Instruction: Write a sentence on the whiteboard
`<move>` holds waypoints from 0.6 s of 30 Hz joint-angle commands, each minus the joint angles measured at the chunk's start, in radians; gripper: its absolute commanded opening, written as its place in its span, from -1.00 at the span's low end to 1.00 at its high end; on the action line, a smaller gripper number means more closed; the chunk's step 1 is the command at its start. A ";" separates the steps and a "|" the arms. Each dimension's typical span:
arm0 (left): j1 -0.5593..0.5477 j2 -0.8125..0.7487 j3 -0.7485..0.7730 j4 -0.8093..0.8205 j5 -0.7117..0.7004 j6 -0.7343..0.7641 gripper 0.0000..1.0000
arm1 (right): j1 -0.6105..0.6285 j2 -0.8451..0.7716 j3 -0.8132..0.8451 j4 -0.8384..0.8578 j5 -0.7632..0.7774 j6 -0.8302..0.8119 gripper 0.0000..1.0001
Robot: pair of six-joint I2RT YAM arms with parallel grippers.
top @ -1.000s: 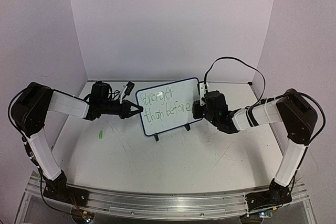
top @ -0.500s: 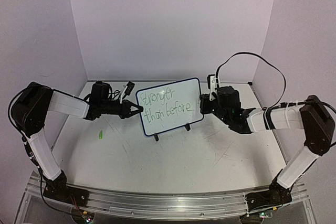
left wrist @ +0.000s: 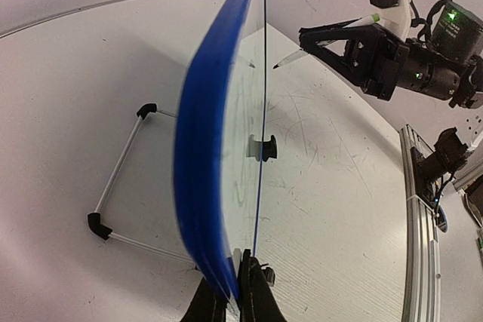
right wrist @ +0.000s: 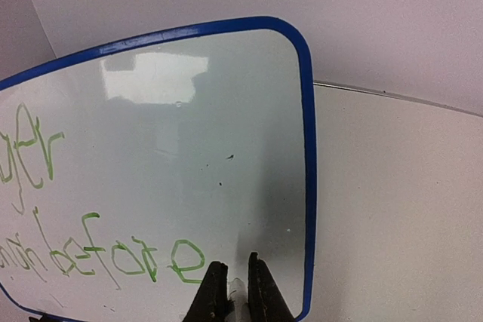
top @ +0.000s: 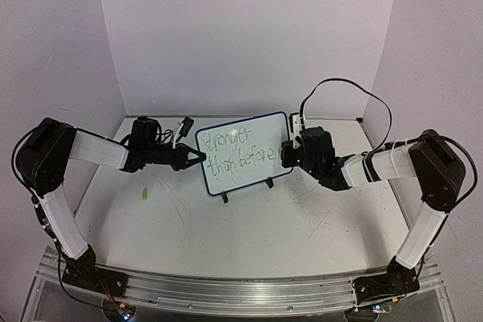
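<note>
- L gripper [left wrist: 232,277] clamped on whiteboard [top: 260,175] left edge, board upright.
- R gripper [right wrist: 235,277] pinches pen [right wrist: 238,290], tip by sentence [top: 240,152] end; contact unclear.

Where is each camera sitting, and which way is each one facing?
Top external: above and behind the arm bases, looking down at the upright whiteboard between both arms; left gripper pinches its edge.
Left wrist: at that edge, sighting along the board; own fingers show at bottom.
Right wrist: facing the written face and the sentence; own fingers grip a pen.
Shared: left wrist and top views both show the right gripper.
</note>
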 commanded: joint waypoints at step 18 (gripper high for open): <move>0.014 0.031 0.023 -0.083 -0.154 0.127 -1.00 | -0.005 0.078 0.091 -0.004 0.066 -0.004 -1.00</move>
